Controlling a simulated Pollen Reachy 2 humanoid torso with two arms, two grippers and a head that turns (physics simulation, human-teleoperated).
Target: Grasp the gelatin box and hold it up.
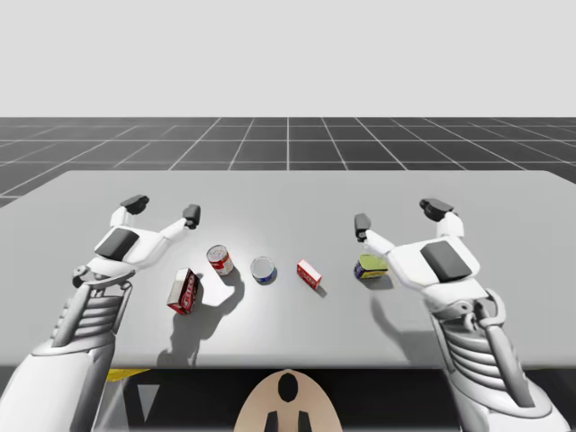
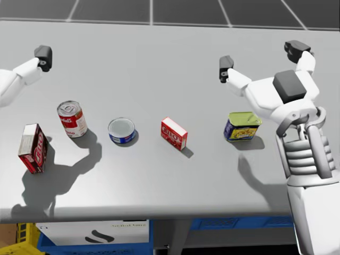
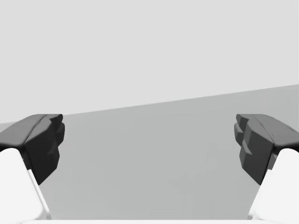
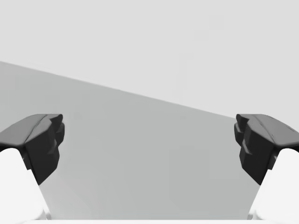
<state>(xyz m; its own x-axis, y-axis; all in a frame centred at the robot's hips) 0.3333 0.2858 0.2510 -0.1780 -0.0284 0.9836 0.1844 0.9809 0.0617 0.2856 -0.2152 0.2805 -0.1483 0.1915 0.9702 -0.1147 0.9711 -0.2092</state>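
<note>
So, from the left: my left gripper [image 1: 164, 210] hovers over the table [image 1: 504, 193] with its fingers spread wide and nothing between them. At its six o'clock sits a red-and-white box [image 1: 183, 291], then a red-and-white can [image 1: 220, 260], then a low blue can [image 1: 264, 270]. The gelatin box [image 1: 309, 274], as I read it, is the small red one lying near the table's middle, with the blue can at its nine o'clock and a squat blue-and-yellow can [image 1: 370, 267] at its three. My right gripper [image 1: 399, 217], likewise agape and empty, hangs at the box's two o'clock, near that squat can. The risks I see are going for the other red box by mistake, clipping the squat can on a low sweep from the right, and closing on the askew box's corners, which would spin it or skid it away.
</note>
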